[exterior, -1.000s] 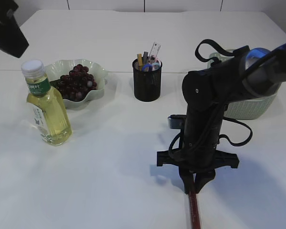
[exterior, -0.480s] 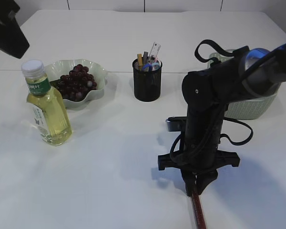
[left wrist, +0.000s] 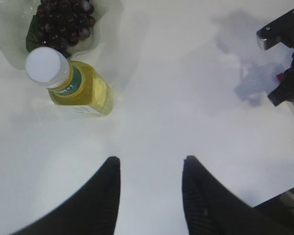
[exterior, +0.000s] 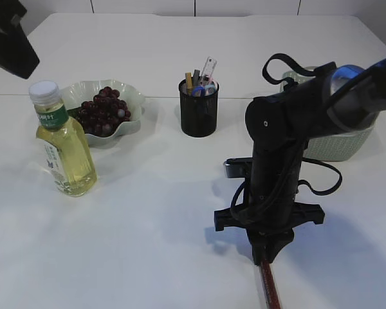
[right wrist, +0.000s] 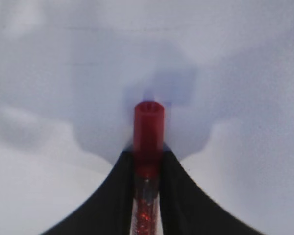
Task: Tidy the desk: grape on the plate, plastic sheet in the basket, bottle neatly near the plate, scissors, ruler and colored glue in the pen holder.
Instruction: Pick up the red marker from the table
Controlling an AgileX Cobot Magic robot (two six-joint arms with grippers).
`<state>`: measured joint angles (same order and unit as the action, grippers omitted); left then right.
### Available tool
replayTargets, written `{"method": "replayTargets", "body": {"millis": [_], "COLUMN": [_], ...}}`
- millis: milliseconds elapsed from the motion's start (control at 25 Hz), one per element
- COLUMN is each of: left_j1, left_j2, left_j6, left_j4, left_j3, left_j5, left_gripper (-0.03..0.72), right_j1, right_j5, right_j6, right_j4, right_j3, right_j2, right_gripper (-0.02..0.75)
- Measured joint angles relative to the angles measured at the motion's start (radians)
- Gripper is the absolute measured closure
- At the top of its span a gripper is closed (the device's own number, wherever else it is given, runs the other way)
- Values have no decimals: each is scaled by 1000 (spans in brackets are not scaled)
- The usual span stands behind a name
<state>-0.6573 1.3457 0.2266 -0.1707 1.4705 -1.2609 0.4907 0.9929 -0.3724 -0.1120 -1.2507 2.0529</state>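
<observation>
My right gripper (exterior: pixel 266 256) (right wrist: pixel 148 156) points down at the table's front and is shut on the red glitter glue pen (exterior: pixel 268 288) (right wrist: pixel 148 132); its red cap sticks out past the fingertips. The grapes (exterior: pixel 103 109) (left wrist: pixel 63 22) lie on the pale green plate (exterior: pixel 134 96). A bottle (exterior: pixel 62 147) (left wrist: pixel 76 84) of yellow liquid with a white cap stands just in front of the plate. The black mesh pen holder (exterior: pixel 198 108) holds a ruler and other items. My left gripper (left wrist: pixel 151 164) hovers open and empty high over the table. No plastic sheet shows.
A pale green basket (exterior: pixel 342 145) stands at the right, partly behind my right arm (exterior: pixel 283 122). The left arm's dark body (exterior: pixel 8 40) fills the top left corner.
My right gripper has stayed at the same height and its jaws have closed tighter round the glue pen. The left gripper has not moved.
</observation>
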Motion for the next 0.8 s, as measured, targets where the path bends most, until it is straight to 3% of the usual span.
{"method": "replayTargets", "body": {"millis": [440, 800], "left_j1": [0, 0], "left_j2": [0, 0], "left_j6": [0, 0], "left_j4": [0, 0], "left_j3": [0, 0], "left_j5": [0, 0], "left_gripper": [379, 379], "right_j1": [2, 17], "right_j5": [-1, -223], "right_j6": [83, 102], "right_j4": [34, 190], "right_j3": [4, 6], "right_j2": [-43, -254], "right_gripper": [609, 609]}}
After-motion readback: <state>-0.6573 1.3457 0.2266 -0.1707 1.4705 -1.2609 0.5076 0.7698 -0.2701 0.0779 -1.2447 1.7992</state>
